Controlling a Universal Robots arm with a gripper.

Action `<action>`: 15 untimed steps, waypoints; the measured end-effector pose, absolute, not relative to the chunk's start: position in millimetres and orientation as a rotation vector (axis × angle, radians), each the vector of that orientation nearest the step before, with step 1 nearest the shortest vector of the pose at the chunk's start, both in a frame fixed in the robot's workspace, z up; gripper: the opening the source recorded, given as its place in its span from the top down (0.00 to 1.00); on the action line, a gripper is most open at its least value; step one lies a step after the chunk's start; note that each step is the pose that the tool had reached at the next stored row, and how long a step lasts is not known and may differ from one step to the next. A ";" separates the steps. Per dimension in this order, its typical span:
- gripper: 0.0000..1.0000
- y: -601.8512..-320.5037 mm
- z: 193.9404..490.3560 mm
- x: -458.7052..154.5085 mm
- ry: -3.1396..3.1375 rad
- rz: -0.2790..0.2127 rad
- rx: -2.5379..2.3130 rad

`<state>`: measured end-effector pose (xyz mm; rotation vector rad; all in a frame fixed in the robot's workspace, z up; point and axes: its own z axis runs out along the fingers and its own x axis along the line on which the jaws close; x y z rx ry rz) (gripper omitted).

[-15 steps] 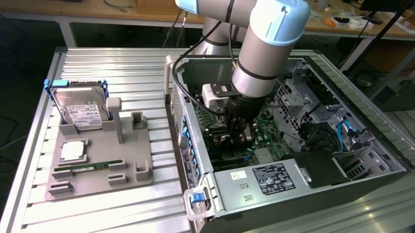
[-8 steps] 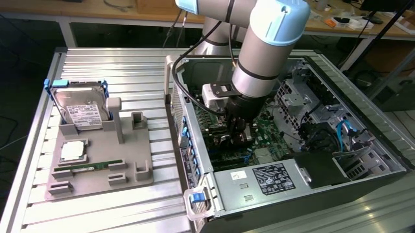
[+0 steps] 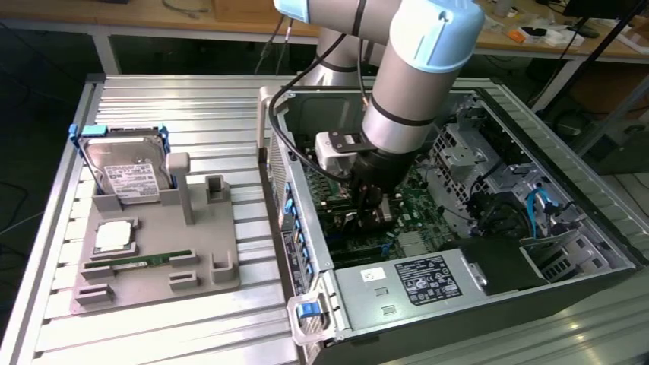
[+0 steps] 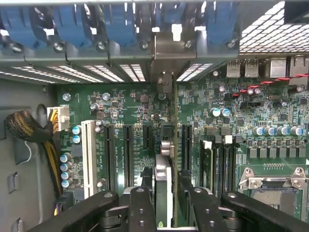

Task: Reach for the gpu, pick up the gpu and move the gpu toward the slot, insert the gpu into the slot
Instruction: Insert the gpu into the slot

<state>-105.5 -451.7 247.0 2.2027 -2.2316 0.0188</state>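
Inside the open computer case point(image 3: 568, 251), the end effector point(image 4: 163, 193) is flanking the gpu point(image 4: 164, 164) edge-on, standing it upright over the motherboard point(image 4: 145, 106) for entry into the slot. Whether its fingers point(image 4: 140, 203) are gripping or releasing, I cannot tell.

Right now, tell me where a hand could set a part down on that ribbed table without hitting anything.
Free: the ribbed table strip behind the hard drive, and the strip in front of the grey fixture tray, up to the computer case. Crowded: the tray itself, and inside the case, where the claw hangs over the motherboard.
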 end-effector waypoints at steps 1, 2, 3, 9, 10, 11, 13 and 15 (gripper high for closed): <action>0.66 -451.6 248.8 -105.6 -2.231 0.019 2.202; 0.66 -451.5 251.6 -105.6 -2.231 0.020 2.202; 0.66 -451.4 254.8 -105.6 -2.231 0.021 2.202; 0.66 -450.9 273.0 -105.6 -2.229 0.025 2.200; 0.66 -450.7 275.9 -105.6 -2.228 0.026 2.199; 0.66 -450.5 278.7 -105.6 -2.228 0.028 2.199; 0.66 -450.3 282.3 -105.6 -2.227 0.029 2.198; 0.67 -450.1 285.7 -105.6 -2.227 0.030 2.198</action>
